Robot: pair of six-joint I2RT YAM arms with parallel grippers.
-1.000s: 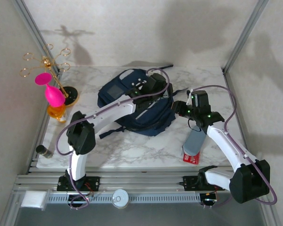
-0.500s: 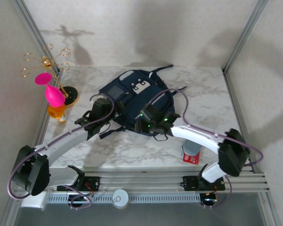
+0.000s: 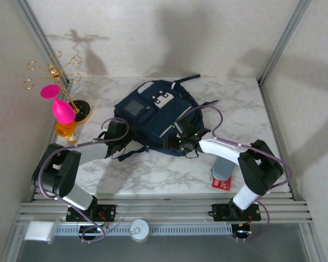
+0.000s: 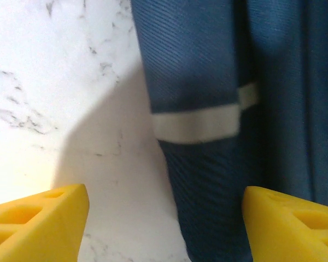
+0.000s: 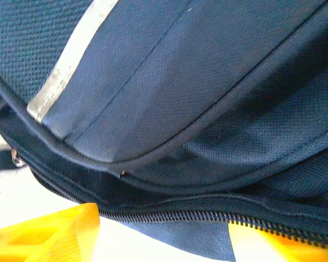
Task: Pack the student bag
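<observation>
Navy student bag point(image 3: 153, 117), flat on the desk point(image 3: 153, 174), is being flanked at its near edge by the left hand point(image 4: 164, 218) and right hand point(image 5: 164, 234), both open and empty, and a grey case point(image 3: 225, 162) is lying outside, so packing's looking barely started.

Nothing is legible: markings on the student bag point(image 3: 153, 114) and the red pack point(image 3: 222, 183) are too small.

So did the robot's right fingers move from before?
Yes. The right fingers went left and nearer the arm bases, from the right side of the student bag to its near edge, now further left of the red box.
</observation>
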